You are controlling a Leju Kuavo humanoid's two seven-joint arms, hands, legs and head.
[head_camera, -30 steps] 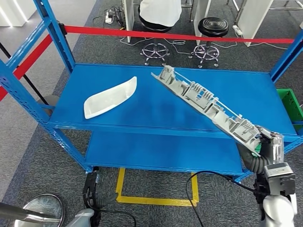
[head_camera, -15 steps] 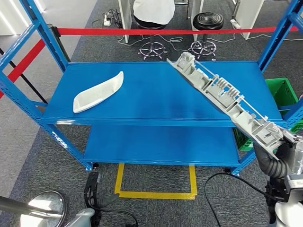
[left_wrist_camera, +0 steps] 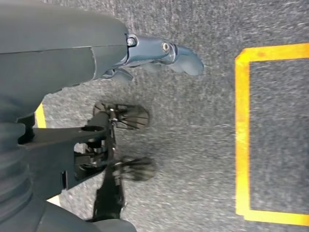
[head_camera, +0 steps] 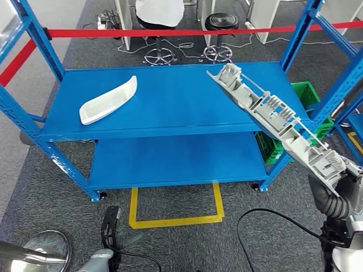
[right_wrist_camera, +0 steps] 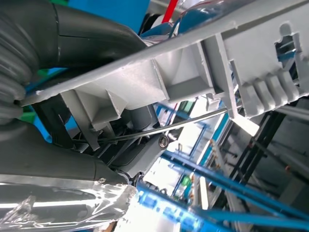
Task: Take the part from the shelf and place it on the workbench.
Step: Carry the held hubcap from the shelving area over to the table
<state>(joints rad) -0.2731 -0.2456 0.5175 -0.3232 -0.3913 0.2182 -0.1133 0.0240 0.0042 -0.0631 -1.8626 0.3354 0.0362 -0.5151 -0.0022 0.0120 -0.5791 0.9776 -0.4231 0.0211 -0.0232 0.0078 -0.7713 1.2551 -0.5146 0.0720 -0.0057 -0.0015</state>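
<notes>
Right hand (head_camera: 342, 190) grips the near end of the long grey ribbed part (head_camera: 274, 116); in the right wrist view the part (right_wrist_camera: 204, 72) lies across the hand (right_wrist_camera: 65, 140) with the fingers closed under it. The part is held in the air, slanting up and away to the left, its far end over the right half of the blue shelf (head_camera: 171, 102) top deck, clear of the surface. Left hand (left_wrist_camera: 160, 53) hangs low over grey carpet, holding nothing, fingers extended and apart. A white curved part (head_camera: 108, 101) lies on the left of the top deck. Green crate (head_camera: 309, 96) at the shelf's right end. Yellow tape rectangle (head_camera: 175, 207) on the floor, near side of shelf. Red barrier tape (head_camera: 171, 32) beyond; a seated person (head_camera: 156, 11) and black stool (head_camera: 220, 22) behind it.
</notes>
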